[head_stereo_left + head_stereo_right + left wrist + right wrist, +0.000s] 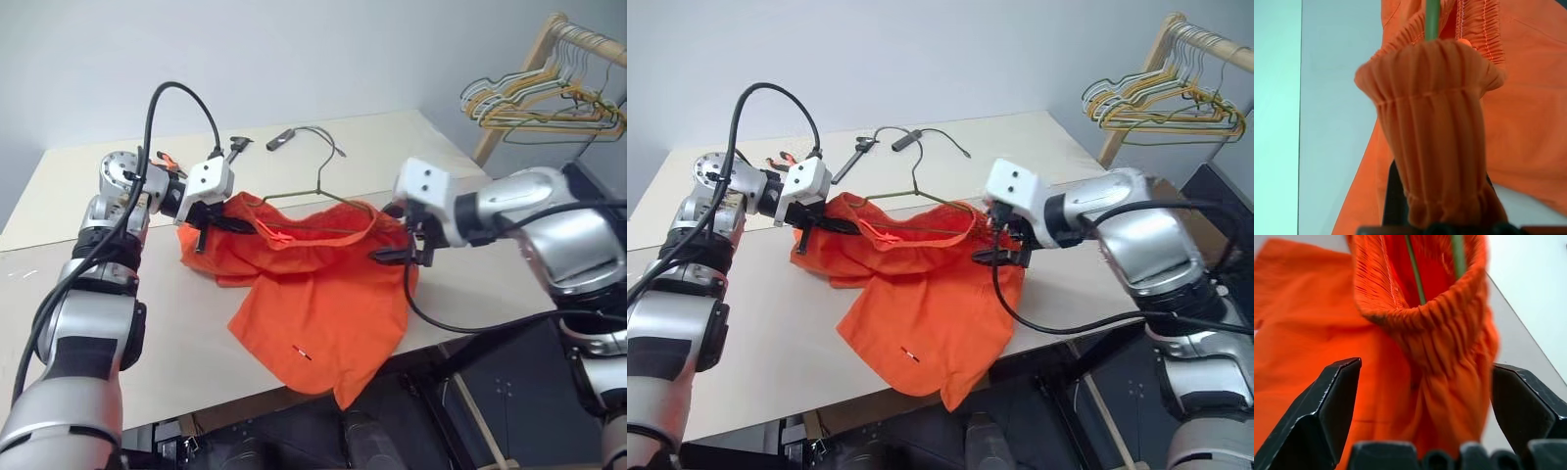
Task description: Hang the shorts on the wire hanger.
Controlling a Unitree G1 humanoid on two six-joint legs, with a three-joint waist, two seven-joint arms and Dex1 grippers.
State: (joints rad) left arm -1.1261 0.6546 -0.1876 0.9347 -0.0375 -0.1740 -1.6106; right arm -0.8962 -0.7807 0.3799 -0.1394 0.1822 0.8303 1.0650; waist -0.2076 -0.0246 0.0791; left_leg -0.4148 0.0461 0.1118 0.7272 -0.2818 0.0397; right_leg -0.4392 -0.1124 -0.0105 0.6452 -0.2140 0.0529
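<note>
Shorts (323, 313) spread on desk (411, 147), waistband raised, one leg draped over the near edge. Hanger (323, 191) threaded through the waistband opening: hook standing clear above the fabric, lower wire running inside the band, visible as a thin line in both wrist views.

Left pincer (201, 220) clenched on the shorts at the left end of the waistband; bunched elastic gripped between the fingers. Grip presumably there to keep the band taut and lifted so the wire stays seated inside.

Right pincer (1425, 406) released, fingers (1332, 406) spread wide on either side of the right end of the waistband, fabric between them but not pinched. Placement suggests either a fresh release or readiness to re-grip that end.

Task judged well along: hanger already inside the waistband, garment not yet lifted off the desk. Risk: band slipping off the wire end on the ungripped right side.

Small tools (279, 140) at the far side of desk; rack of hangers (549, 98) beyond the right corner.
</note>
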